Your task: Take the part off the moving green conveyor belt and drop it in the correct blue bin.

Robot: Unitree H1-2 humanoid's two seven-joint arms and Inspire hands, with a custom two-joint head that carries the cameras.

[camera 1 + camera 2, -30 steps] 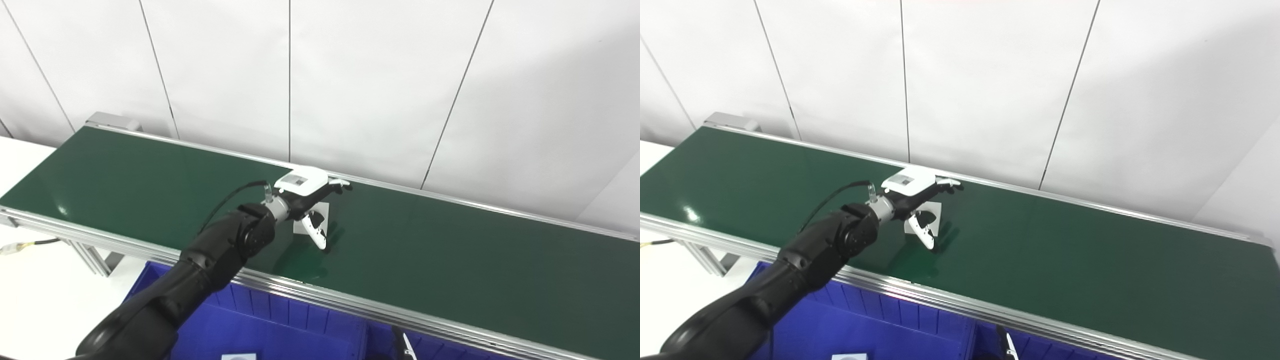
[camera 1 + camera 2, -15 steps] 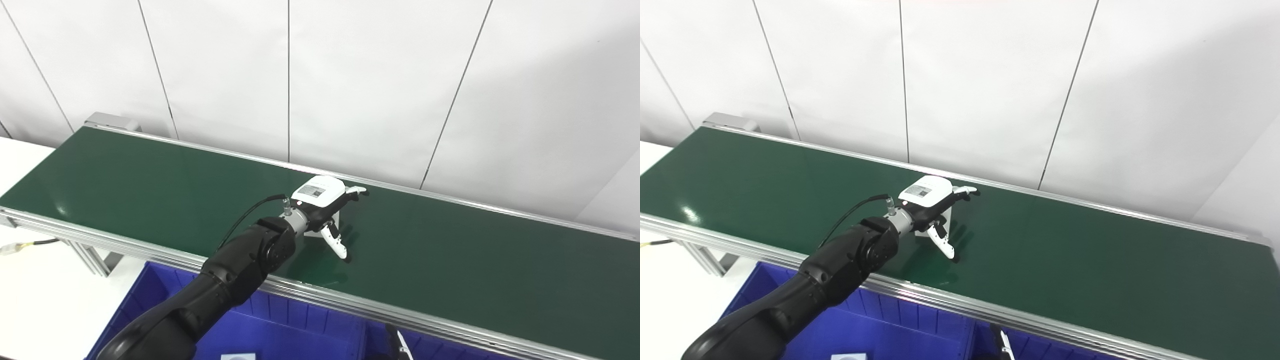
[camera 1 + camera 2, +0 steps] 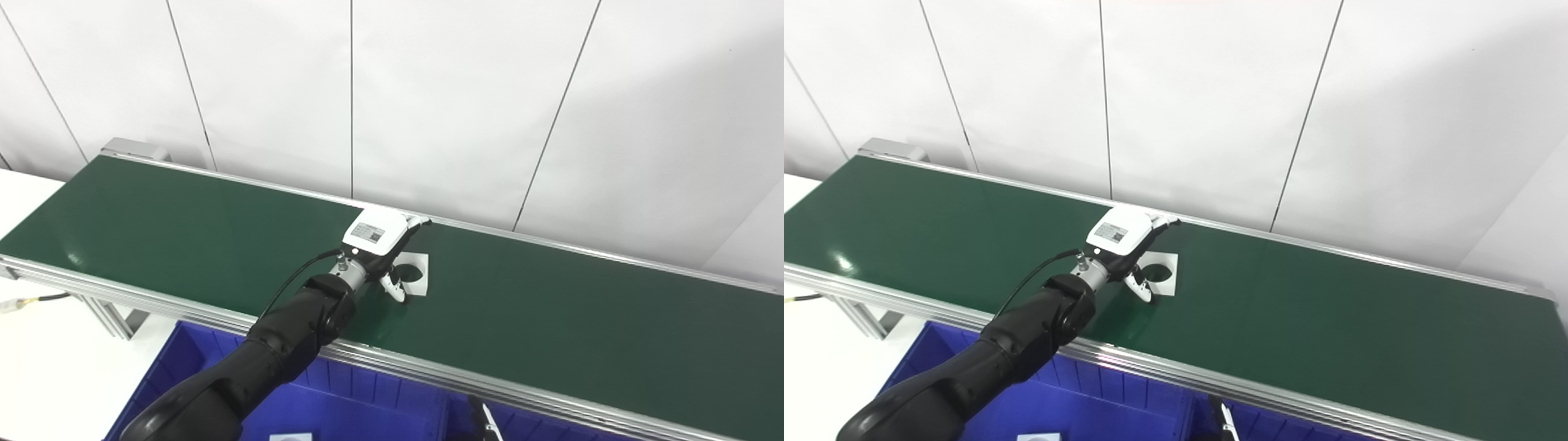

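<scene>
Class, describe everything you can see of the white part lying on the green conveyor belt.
The white part is a thin, flat, square plate with a round hole near its middle, through which the belt shows dark. It looks like plastic or sheet metal; which cannot be told. It lies flat on the green belt, nearer the far rail. The left hand reaches over its left edge, covering that side; its thumb points down beside the hole. Whether the hand touches the plate is unclear.
</scene>
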